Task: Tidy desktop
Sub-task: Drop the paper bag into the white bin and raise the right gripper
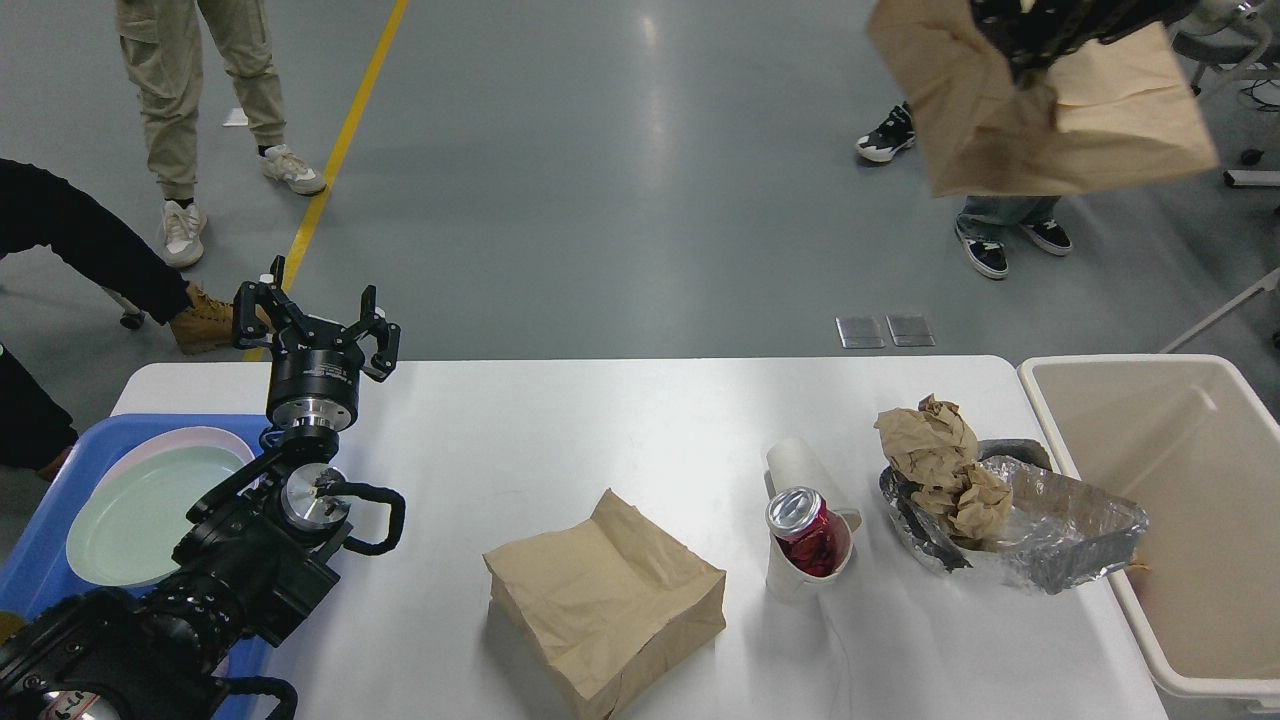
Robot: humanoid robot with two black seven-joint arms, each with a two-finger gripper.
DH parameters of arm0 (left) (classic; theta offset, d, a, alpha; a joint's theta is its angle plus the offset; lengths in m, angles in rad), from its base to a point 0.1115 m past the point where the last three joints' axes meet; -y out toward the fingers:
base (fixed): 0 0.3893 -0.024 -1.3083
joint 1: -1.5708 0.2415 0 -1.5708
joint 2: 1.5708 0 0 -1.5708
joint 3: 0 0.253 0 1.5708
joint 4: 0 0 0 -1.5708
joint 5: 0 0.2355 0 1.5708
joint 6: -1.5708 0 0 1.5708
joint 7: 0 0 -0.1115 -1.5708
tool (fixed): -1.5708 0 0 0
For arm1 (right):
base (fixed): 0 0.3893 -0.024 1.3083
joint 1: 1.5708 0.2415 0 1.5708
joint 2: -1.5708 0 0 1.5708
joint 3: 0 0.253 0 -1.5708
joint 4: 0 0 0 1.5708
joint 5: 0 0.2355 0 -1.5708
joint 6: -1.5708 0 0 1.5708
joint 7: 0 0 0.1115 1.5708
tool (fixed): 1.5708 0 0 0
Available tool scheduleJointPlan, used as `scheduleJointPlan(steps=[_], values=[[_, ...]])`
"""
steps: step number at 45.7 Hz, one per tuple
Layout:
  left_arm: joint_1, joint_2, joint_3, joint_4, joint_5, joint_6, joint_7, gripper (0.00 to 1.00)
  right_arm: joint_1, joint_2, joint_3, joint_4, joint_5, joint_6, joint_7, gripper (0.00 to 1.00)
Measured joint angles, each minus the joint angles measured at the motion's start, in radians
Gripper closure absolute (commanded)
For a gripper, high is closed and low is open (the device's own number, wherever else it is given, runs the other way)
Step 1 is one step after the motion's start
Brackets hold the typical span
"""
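The white desktop (600, 440) carries a brown paper bag (605, 600) lying front centre. To its right a white paper cup (800, 480) stands upright with a red can (808, 535) in it. Further right a foil tray (1070, 530) holds crumpled brown paper (935, 460). My left gripper (315, 312) is open and empty, raised over the desktop's far left edge. My right gripper (1035, 45) is at the top right, shut on a second brown paper bag (1000, 130), which hangs in the air high above the bin side.
A beige plastic bin (1200, 600) stands against the desktop's right edge. A blue tray (30, 560) with a pale green plate (140, 520) sits at the left under my left arm. People's legs (170, 100) and feet stand on the floor beyond the table.
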Motion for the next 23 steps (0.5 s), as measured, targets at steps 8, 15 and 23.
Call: scheduleJointPlan(steps=[8,15,23], values=[[0.000,0.000,0.000,0.000,0.000,0.000,0.000,0.04,-0.214,-0.143,-0.076,-0.139,-0.091,0.000,0.000,1.00],[0.000,0.000,0.000,0.000,0.000,0.000,0.000,0.04,-0.435,-0.236,-0.084,-0.221,-0.162,-0.008,0.000,1.00],[0.000,0.000,0.000,0.000,0.000,0.000,0.000,0.04,-0.703,-0.259,-0.083,-0.309,-0.171,-0.160,0.000,1.00]])
